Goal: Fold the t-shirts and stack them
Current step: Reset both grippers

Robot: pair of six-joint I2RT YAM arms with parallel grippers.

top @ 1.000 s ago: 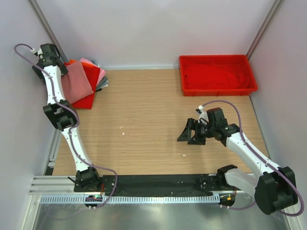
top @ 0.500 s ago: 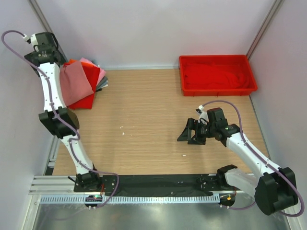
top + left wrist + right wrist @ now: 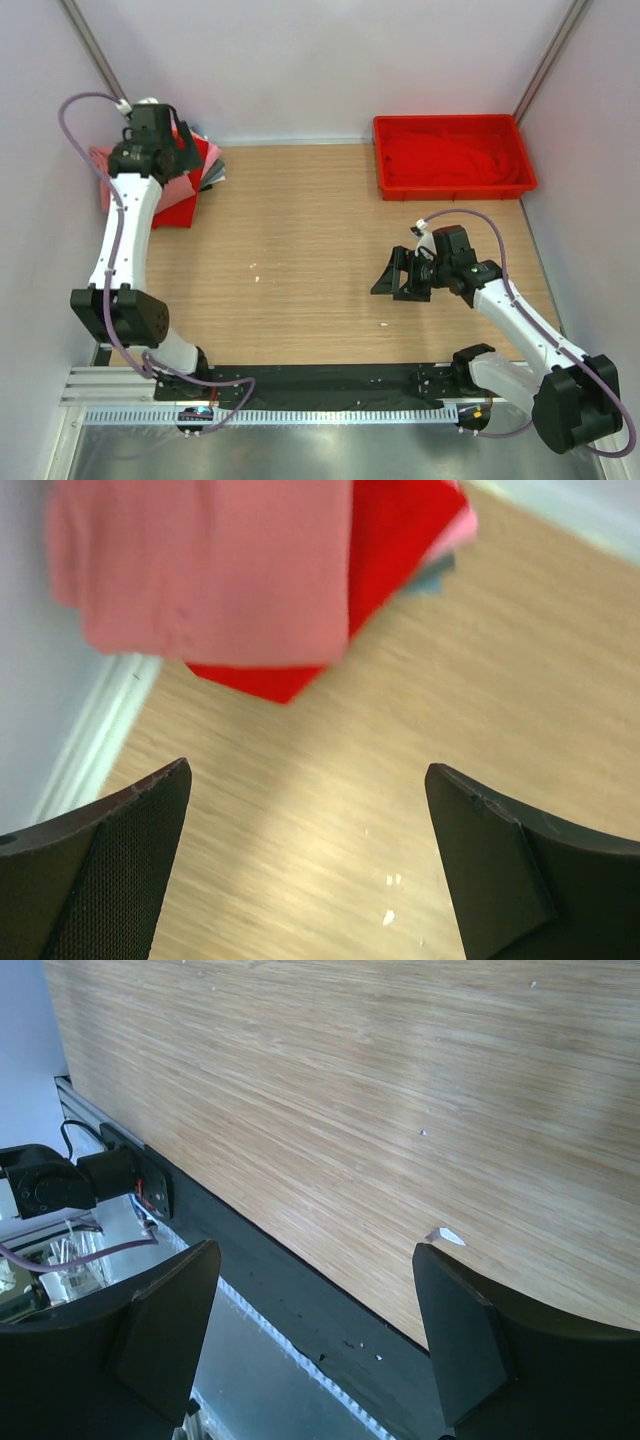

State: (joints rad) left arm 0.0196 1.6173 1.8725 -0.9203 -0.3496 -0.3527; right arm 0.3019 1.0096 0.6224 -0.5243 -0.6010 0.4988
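The light wood-grain table [image 3: 300,240] carries everything. At its far right stands a rigid red plastic tray [image 3: 450,119] with crumpled red cloth [image 3: 450,160] lying in it, which looks like a tee waiting to be folded. In the far left corner, against the wall, sits the stack of folded soft-cloth t-shirts [image 3: 197,160]. The dusty salmon-pink folded t-shirt [image 3: 210,570] lies on top, skewed over a bright red folded t-shirt [image 3: 390,540]. Thin edges of a pink one [image 3: 462,525] and a grey one [image 3: 430,578] peek out underneath.

The left gripper [image 3: 308,770] hangs above the near edge of that stack with its fingers [image 3: 120,850] spread as wide as they go and nothing between them. The right gripper [image 3: 316,1250] hovers over bare table near the front rail, well apart from both stack and tray. It is also broadly open and empty.

As I judge it, the stacking of the salmon-pink shirt is done and the release is complete. The next move calls for an arm to reach the tray, likely the right one since it is nearer. It would need to pinch a single layer of the red cloth and draw it out onto the open middle of the table to be spread flat. The top shirt's overhang may want squaring.
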